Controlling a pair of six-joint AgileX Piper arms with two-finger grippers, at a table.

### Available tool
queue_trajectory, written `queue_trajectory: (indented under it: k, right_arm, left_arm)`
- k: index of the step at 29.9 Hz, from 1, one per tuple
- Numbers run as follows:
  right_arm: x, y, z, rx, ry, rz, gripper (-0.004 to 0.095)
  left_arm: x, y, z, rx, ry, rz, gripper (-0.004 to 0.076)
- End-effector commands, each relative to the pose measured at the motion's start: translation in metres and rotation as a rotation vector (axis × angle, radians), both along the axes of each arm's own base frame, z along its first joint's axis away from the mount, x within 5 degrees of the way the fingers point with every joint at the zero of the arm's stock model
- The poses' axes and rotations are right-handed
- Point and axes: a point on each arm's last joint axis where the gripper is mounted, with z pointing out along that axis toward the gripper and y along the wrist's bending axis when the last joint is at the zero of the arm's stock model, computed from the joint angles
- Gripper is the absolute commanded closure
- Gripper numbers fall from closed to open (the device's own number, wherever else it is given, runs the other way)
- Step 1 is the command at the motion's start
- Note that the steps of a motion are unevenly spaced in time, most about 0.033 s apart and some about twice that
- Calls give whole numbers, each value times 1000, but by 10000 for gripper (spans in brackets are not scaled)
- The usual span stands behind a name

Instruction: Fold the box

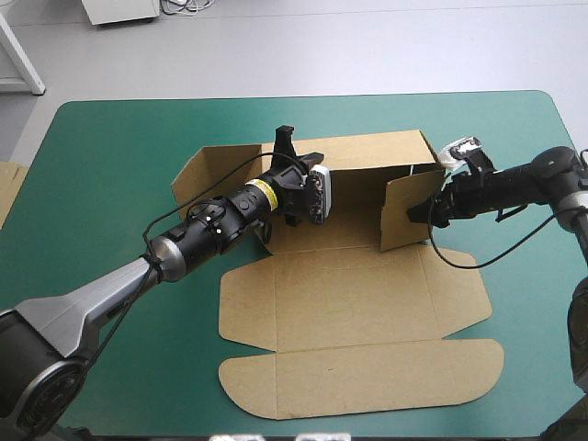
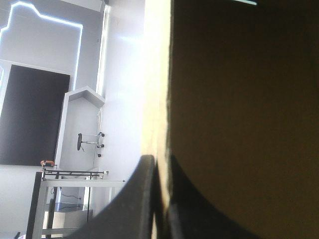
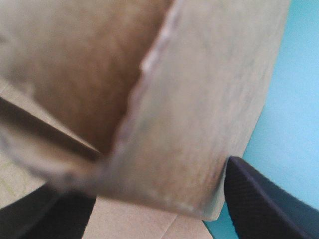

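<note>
Left gripper (image 2: 160,204) pinches far wall (image 1: 367,152) of box (image 1: 367,294). Right gripper (image 1: 421,213) spread, upright side flap (image 1: 400,216) between its fingers (image 3: 259,199); flap probably swings inward, toward left gripper.

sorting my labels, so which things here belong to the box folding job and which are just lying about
In the job:
the box, back and right walls raised
left hand, shut on the back wall's edge
right hand, open around the right wall

Lying about:
an edge of more board at the left edge of the table
</note>
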Motion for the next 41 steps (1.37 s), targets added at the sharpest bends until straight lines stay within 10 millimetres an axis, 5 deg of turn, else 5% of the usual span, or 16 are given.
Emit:
queue_trajectory:
  k: [1,8,20,29,41]
  right_arm:
    - [-1,7,25,2,-89,-33,262]
    - [5,8,27,1,-111,-115,265]
    - [2,12,24,24,-156,-163,460]
    - [-2,16,24,82,-120,-149,917]
    - [-3,20,26,82,-116,-150,921]
  left_arm:
    - [-6,-2,16,-67,-15,-7,718]
    - [-5,-8,6,-48,7,-15,718]
    - [-5,-15,-3,-39,23,-28,718]
    - [-5,-15,-3,-39,23,-28,718]
    - [-12,-20,4,-59,3,-54,717]
